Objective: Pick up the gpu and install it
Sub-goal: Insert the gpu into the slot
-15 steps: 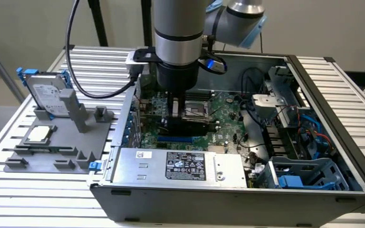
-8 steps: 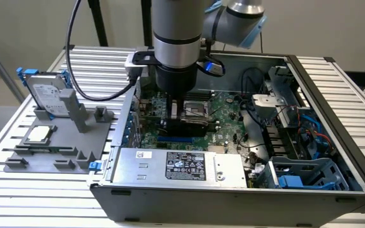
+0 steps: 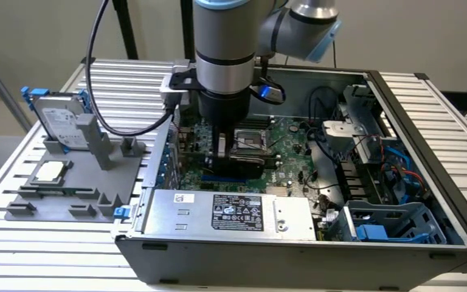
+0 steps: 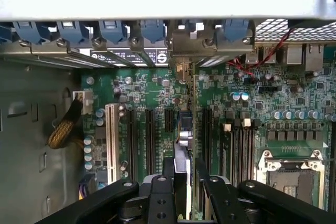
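Gripper (image 4: 181,190) pinching gpu (image 4: 185,129) edge-on, held upright just under the fingers, down inside case (image 3: 428,103) above motherboard (image 4: 147,93), amid expansion slots, bracket end toward rear slot covers.

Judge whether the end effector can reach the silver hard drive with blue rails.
Probably not: the end effector is down inside the grey computer case, shut on the thin green gpu; the hard drive stands outside it.

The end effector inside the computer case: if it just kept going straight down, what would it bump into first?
Most likely the motherboard: the end effector points down at it, holding the gpu edge-on above its slots. Depth is unclear.
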`<state>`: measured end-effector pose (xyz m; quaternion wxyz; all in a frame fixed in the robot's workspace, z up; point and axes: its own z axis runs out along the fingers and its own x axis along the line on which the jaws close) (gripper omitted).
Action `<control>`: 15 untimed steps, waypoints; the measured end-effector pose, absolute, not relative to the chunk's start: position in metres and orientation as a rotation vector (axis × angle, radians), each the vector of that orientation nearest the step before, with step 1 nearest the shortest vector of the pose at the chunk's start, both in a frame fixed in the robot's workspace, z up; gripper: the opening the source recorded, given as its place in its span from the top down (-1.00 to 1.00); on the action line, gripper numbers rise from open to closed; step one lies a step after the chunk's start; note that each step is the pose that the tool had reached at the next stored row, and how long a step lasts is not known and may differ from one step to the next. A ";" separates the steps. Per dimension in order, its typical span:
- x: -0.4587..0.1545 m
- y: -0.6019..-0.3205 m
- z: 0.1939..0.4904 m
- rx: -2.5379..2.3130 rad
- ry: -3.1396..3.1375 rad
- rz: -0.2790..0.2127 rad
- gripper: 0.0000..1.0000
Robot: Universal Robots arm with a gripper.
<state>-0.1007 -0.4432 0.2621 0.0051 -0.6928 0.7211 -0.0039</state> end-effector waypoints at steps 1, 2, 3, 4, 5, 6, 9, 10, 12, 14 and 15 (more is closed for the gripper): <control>-0.101 -0.443 0.261 -2.169 2.258 -0.012 1.00; -0.101 -0.443 0.260 -2.169 2.258 -0.012 1.00; -0.101 -0.442 0.259 -2.169 2.258 -0.012 1.00; -0.101 -0.442 0.259 -2.170 2.258 -0.012 1.00; -0.101 -0.441 0.258 -2.170 2.258 -0.012 1.00; -0.101 -0.441 0.258 -2.170 2.258 -0.012 1.00; -0.102 -0.439 0.257 -2.170 2.258 -0.012 1.00; -0.103 -0.439 0.257 -2.169 2.258 -0.012 1.00; -0.103 -0.439 0.257 -2.169 2.258 -0.012 1.00; -0.104 -0.439 0.256 -2.170 2.258 -0.013 1.00; -0.104 -0.439 0.256 -2.170 2.258 -0.013 1.00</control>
